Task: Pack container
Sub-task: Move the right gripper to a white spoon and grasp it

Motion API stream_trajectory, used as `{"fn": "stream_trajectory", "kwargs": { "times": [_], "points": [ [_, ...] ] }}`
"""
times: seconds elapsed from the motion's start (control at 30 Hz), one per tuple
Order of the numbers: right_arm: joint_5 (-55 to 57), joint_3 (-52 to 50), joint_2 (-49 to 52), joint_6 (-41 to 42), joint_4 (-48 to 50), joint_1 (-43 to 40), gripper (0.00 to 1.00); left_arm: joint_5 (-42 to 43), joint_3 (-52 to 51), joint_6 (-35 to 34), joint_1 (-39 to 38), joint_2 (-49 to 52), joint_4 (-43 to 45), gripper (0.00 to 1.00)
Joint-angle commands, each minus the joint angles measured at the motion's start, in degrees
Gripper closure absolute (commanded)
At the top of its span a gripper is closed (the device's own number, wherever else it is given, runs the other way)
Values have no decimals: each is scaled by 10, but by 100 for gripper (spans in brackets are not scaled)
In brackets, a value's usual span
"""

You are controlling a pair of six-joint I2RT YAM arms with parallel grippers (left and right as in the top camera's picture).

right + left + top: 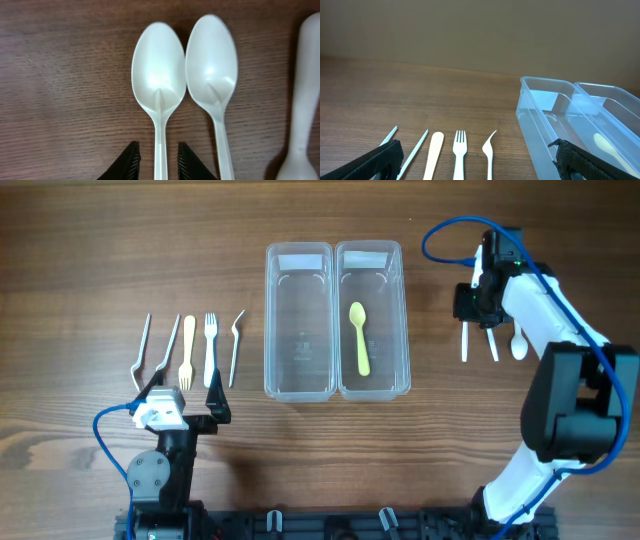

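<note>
Right gripper [157, 147]: jaws apart, straddling the handle of the white spoon [159, 80], not clamped. The spoon's long axis runs straight ahead, bowl farthest. It lies to the right of the right container [404, 330]; the right arm is nearer.

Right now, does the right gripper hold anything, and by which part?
Nothing is held yet. The right gripper is open, its fingers either side of the handle of a white spoon, not touching it.
</note>
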Motion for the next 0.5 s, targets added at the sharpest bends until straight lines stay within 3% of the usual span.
{"fn": "stream_trajectory", "kwargs": {
  "times": [0.0, 0.13, 0.27, 0.47],
  "points": [
    [-9, -4, 30, 10, 4, -1, 76, 11, -5, -8, -3, -3, 1, 0],
    [-9, -4, 46, 10, 17, -1, 75, 11, -5, -8, -3, -3, 1, 0],
    [-9, -4, 49, 9, 26, -1, 67, 11, -5, -8, -3, -3, 1, 0],
    [-9, -4, 63, 9, 24, -1, 72, 11, -5, -8, -3, -3, 1, 0]
  ]
}}
